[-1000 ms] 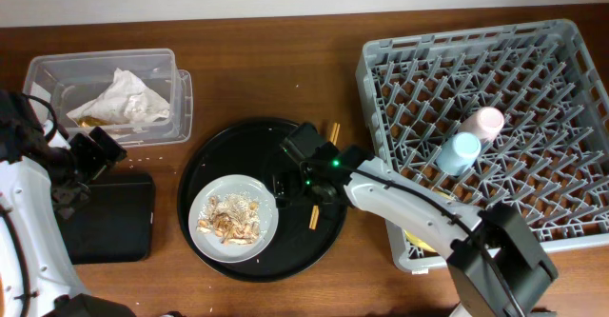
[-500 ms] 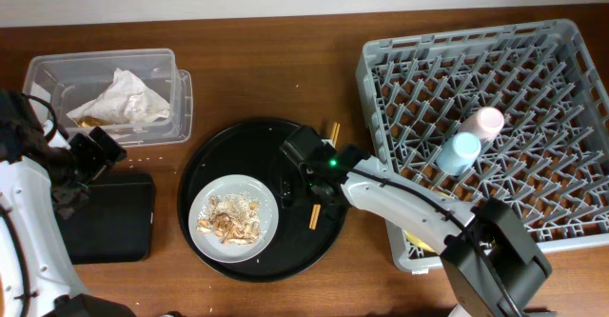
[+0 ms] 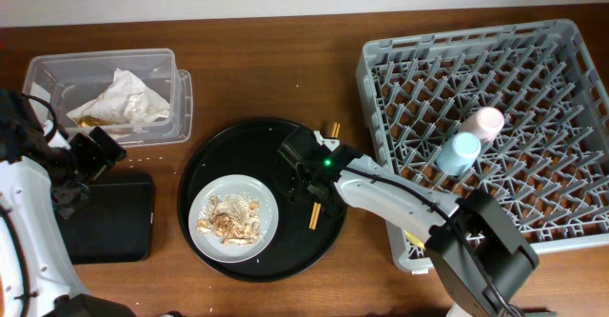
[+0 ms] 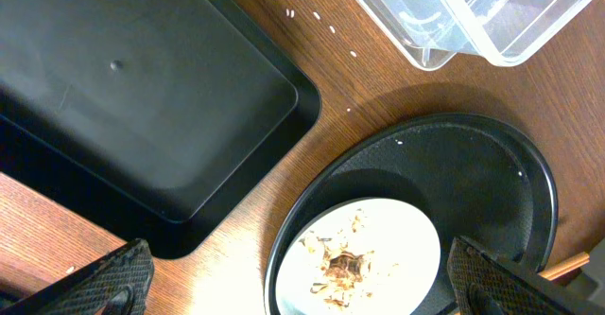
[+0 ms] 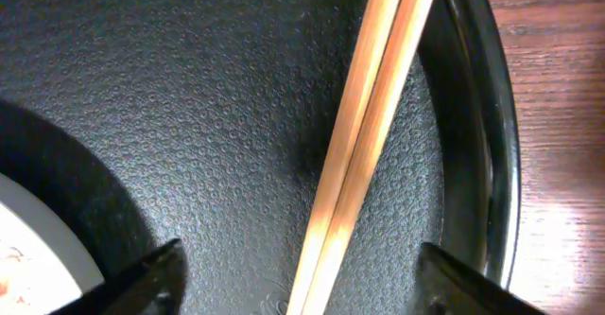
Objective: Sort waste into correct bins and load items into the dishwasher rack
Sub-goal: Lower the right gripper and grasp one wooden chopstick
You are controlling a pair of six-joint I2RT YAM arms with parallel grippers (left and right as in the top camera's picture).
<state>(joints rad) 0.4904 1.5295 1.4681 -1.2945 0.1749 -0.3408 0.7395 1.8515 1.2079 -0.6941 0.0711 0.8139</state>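
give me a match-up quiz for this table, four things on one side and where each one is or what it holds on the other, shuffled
Things:
1. crumpled napkin
2. pink cup
3. pale grey plate
4. chopsticks

Places or states:
a. holding flaky food scraps
b. in the dishwasher rack, next to the light-blue cup
c. lying on the round black tray, one end past its rim
d. inside the clear plastic box

Pairs: 1-d, 2-b, 3-a, 4-c
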